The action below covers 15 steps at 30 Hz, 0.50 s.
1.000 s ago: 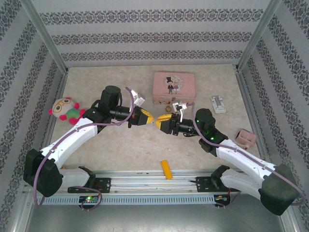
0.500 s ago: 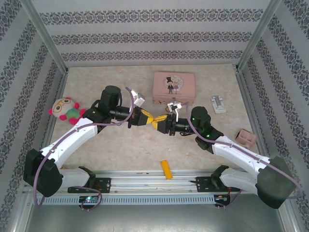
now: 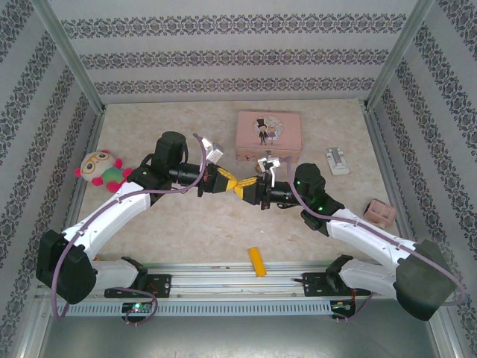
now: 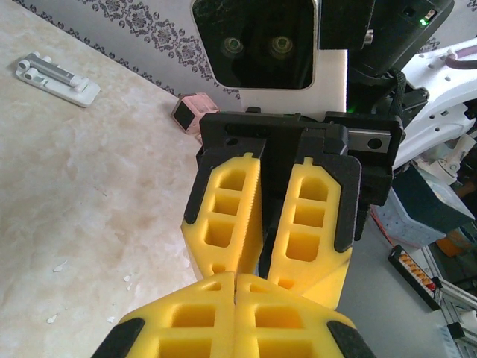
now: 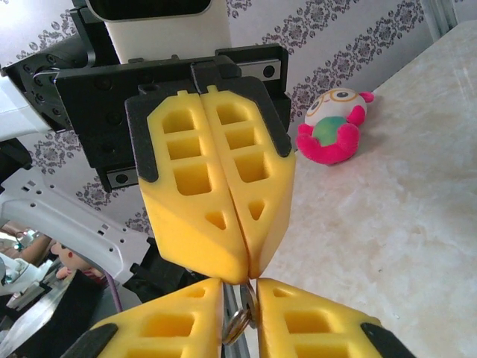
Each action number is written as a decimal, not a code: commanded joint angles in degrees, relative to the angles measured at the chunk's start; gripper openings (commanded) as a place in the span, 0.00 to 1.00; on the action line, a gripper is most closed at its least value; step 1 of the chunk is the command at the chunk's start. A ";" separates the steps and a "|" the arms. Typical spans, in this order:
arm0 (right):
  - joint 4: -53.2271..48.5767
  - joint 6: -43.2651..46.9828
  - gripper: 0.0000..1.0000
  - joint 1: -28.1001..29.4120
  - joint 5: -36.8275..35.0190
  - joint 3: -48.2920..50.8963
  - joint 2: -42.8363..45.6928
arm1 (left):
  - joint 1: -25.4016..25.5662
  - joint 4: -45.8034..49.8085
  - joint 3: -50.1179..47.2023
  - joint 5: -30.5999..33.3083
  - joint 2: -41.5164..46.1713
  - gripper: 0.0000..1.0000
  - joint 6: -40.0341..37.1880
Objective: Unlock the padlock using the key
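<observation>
Padlock [image 5: 238,322], as best I can tell, is the small brass-gold piece on the table in front of the pink tin; between the fingers [image 5: 298,328] of my right claw [image 3: 239,187], my right wrist camera catches a rounded edge of what looks like the key and a thin metal strip rising from it, the rest hidden by the pads. That claw is closing on it, its 2 fingers parted just enough for the metal.

From above, both claws hang over the middle of the table [image 3: 201,231], meeting tip to tip, the left claw [image 3: 232,182] pointing right and the right one pointing left. My left claw is clamped tight: its 2 yellow fingers [image 5: 223,209] press flat against each other with no gap, and their tip comes down right at the top of the metal strip. I cannot tell whether anything sits between those pads.

My left wrist camera looks straight at the right claw, whose serrated pads face each other across a narrow dark slot, its tips touching mine.

A pink tin [image 3: 269,134] stands just behind the 2 claws. A toy [image 3: 100,170] lies at the left edge beside my left arm, and a yellow bar [image 3: 256,261] lies near the front rail, well apart from the claws.
</observation>
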<state>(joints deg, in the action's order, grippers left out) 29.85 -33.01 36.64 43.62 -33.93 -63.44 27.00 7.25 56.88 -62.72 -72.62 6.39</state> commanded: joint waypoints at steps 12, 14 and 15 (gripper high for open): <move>0.97 -1.12 0.00 -0.42 -3.16 0.93 -0.23 | 0.64 -9.19 -0.19 4.63 1.99 0.25 8.16; 0.92 -1.68 0.00 -0.97 -4.54 1.93 0.60 | 0.64 -10.16 -0.28 6.20 2.22 0.32 9.51; 0.68 -1.95 0.00 -1.21 -5.43 2.42 1.19 | 0.64 -10.57 -0.33 7.02 2.39 0.38 10.11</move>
<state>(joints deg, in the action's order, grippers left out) 29.78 -33.89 36.23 40.73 -32.97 -63.70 27.05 1.91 56.77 -58.37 -72.10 13.15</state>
